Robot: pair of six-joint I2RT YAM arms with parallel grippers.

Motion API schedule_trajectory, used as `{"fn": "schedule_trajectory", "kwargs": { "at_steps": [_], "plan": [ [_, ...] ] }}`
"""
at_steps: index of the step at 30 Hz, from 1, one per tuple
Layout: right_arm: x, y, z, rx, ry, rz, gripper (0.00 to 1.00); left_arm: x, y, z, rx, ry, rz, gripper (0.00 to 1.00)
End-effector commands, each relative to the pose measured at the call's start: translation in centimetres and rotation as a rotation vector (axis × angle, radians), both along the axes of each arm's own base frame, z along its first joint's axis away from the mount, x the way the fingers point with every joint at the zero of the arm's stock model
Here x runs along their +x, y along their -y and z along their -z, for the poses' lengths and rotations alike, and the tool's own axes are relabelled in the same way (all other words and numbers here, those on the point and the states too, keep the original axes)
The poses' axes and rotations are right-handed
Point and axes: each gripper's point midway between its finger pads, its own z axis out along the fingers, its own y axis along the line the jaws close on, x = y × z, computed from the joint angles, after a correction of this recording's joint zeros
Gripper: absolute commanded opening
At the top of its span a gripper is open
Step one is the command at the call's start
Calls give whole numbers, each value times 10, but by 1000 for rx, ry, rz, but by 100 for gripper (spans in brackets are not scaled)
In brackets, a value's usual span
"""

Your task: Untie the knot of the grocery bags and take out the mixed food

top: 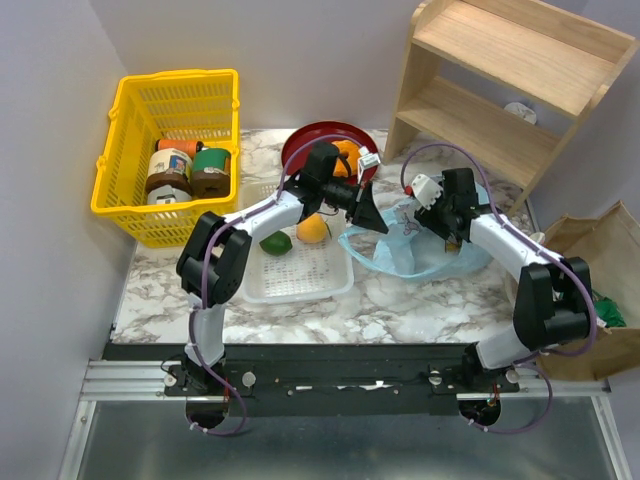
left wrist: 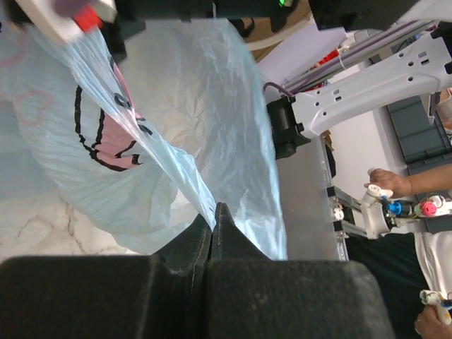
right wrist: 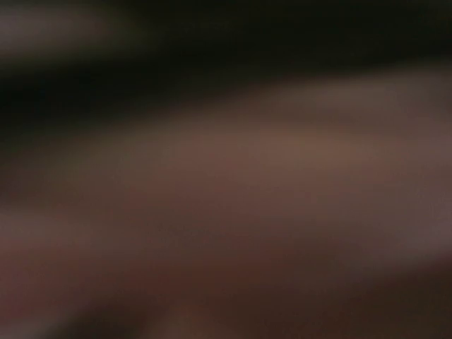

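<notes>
On the counter [top: 400, 300] lies the blue bag [top: 410, 258], loosely crumpled. The left pincer [left wrist: 214, 215] is squeezed shut on a thin fold of its edge. The right pincer [top: 447, 228] is at the bag too; I cannot tell if it grips.

Top view: fixed high above and behind the arm bases, looking steeply down from past the near edge of the table [top: 400, 300] toward the far edge; distant enough to hold most of the table and both arms. Left wrist view: set just behind the left tool [left wrist: 213, 217], fingers pressed together at the frame's bottom; aimed across toward the right edge, very close on the light-blue bag [left wrist: 212, 106], with the right arm [left wrist: 367, 92] beyond. Right wrist view: only a dark brown blur, direction impossible to tell. Shared between top and left wrist: light-blue bag and right arm.
</notes>
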Motion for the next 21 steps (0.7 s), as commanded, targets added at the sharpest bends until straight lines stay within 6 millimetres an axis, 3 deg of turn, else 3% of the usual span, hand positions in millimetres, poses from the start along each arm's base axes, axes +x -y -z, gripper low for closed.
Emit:
{"fn": "schedule_trajectory", "kwargs": {
  "at_steps": [1, 4, 5, 7, 8, 10, 11, 13, 17, 18, 21],
  "plan": [
    [38, 18, -7, -54, 56, -12, 79, 2, -1, 1, -15, -18, 30, 0],
    [48, 12, 2, -36, 30, -64, 78, 3, -1, 3, -11, -24, 28, 0],
    [50, 11, 15, -40, -5, -74, 76, 3, -1, 5, -9, -27, 27, 0],
    [49, 3, 27, -19, -67, -108, 67, 4, -1, 5, -7, -23, 18, 0],
    [49, 1, 28, -5, -76, -115, 58, 5, -1, 5, -5, -24, 15, 0],
    [47, -2, 26, 13, -83, -119, 50, 5, -1, 6, -3, -21, 12, 0],
    [38, -14, 26, 63, -118, -170, 40, 6, -1, 5, -4, -18, 11, 0],
    [26, -21, 25, 100, -154, -207, 28, 7, 0, 7, 0, -4, 5, 0],
    [-2, -37, 10, 211, -185, -222, 11, 9, 0, 8, 7, 8, -3, 0],
    [-7, -41, -6, 235, -157, -227, 10, 9, 0, 8, 13, 8, -9, 0],
    [-36, -59, -26, 355, -191, -263, 5, 10, -1, 9, 22, 28, -28, 0]
  ]
}}
